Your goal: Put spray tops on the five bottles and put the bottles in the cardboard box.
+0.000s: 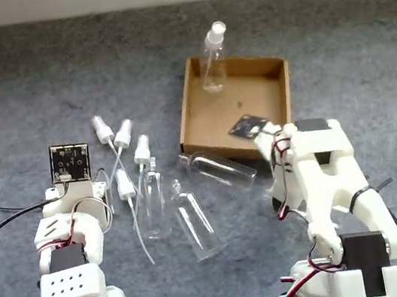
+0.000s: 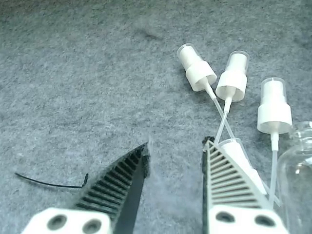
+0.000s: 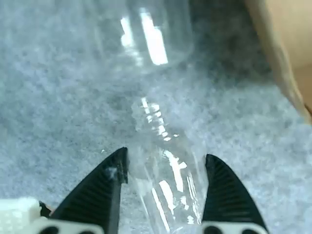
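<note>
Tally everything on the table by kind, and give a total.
Bottles without tops: 4
Bottle with top: 1
Loose spray tops: 4
Cardboard box: 1
Total: 10

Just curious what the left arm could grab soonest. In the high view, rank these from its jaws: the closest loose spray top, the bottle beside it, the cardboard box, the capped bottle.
1. White plastic spray top with dip tube: closest of the loose tops.
2. Clear uncapped plastic bottle: just past it, toward the other arm.
3. Brown cardboard box: farther across the table.
4. Clear capped bottle: box's far corner.
</note>
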